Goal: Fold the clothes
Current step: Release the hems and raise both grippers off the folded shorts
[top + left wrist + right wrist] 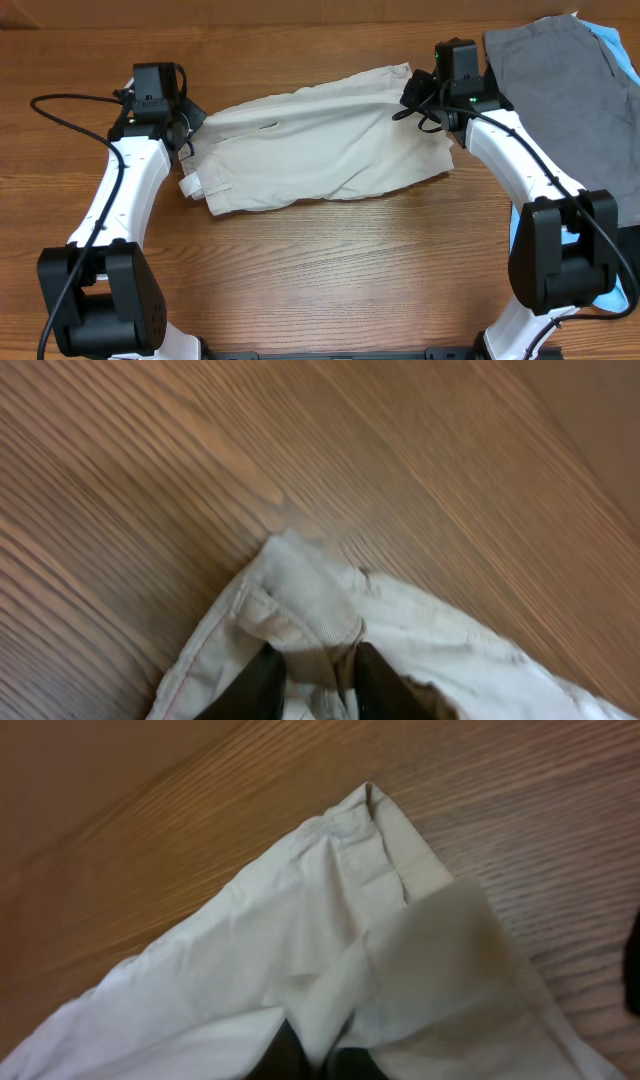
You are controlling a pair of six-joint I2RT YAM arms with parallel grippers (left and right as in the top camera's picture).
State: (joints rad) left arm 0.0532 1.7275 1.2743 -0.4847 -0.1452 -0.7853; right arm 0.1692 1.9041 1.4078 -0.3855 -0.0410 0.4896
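The light beige shorts (310, 145) lie spread across the middle of the wooden table, waistband end at the left. My left gripper (183, 128) is partly open at the waistband corner of the shorts (300, 600); a fold of cloth sits between its two dark fingers (318, 678). My right gripper (418, 95) is shut on the right end of the shorts, a ridge of pale fabric (300, 920) pinched between its fingers (318, 1055). A hem corner (375, 805) shows beyond it.
A grey garment (560, 90) lies at the far right of the table over a light-blue one (612, 45). Black cables run along both white arms. Bare wood lies in front of the shorts.
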